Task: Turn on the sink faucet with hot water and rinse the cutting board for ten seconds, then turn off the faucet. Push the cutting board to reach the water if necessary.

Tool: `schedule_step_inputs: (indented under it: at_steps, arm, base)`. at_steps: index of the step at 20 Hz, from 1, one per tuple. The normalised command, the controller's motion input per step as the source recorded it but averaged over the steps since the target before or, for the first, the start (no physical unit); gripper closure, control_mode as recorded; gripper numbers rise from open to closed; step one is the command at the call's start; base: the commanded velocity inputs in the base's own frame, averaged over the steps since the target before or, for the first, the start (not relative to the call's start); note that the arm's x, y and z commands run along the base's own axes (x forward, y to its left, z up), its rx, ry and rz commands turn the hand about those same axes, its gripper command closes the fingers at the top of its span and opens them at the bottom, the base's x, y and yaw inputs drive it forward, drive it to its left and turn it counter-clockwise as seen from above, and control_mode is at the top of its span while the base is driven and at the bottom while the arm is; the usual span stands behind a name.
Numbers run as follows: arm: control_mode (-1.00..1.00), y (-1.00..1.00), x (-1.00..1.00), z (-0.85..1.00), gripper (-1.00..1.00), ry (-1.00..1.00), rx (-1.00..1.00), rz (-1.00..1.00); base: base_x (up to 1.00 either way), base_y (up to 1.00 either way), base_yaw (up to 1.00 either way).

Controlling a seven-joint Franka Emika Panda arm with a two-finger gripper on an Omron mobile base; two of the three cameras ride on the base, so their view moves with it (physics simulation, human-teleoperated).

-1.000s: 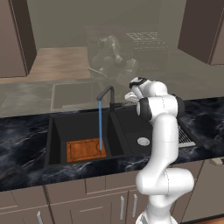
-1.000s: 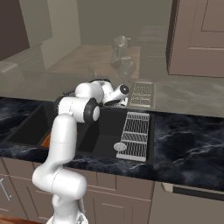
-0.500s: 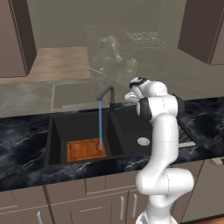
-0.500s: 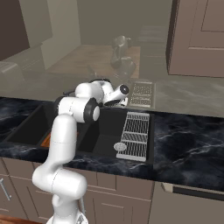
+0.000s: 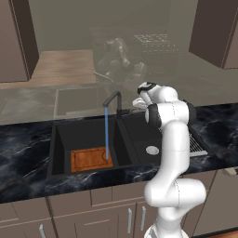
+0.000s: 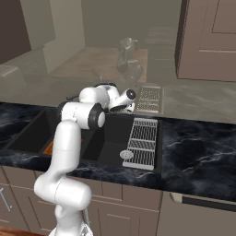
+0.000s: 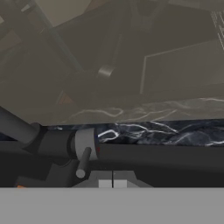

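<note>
While water (image 5: 106, 132) hits cutting board (image 5: 91, 159), hand view shows hand (image 7: 112, 183) pinched closed, holding nothing.

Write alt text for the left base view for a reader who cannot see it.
A thin blue stream of water falls from a black faucet onto an orange-brown cutting board lying in the large left basin of a black sink. A white robot arm reaches in from the right, its shut gripper near the faucet's base.
</note>
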Motion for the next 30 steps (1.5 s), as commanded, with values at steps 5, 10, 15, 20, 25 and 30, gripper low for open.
schedule_step_inputs:
  at_steps: [5, 10, 15, 20, 25, 30]
  arm:
    - [-1.0, 0.0, 0.0, 0.0, 1.0, 0.0, 0.0, 0.0]
    - [-1.0, 0.0, 0.0, 0.0, 1.0, 0.0, 0.0, 0.0]
    - [-1.0, 0.0, 0.0, 0.0, 1.0, 0.0, 0.0, 0.0]
    - [-1.0, 0.0, 0.0, 0.0, 1.0, 0.0, 0.0, 0.0]
    - [-1.0, 0.0, 0.0, 0.0, 1.0, 0.0, 0.0, 0.0]
    - [-1.0, 0.0, 0.0, 0.0, 1.0, 0.0, 0.0, 0.0]
  base:
    - [0.0, 0.0, 0.0]
    - [0.0, 0.0, 0.0]
    - [0.0, 0.0, 0.0]
    - [0.0, 0.0, 0.0]
    - [0.0, 0.0, 0.0]
    - [0.0, 0.0, 0.0]
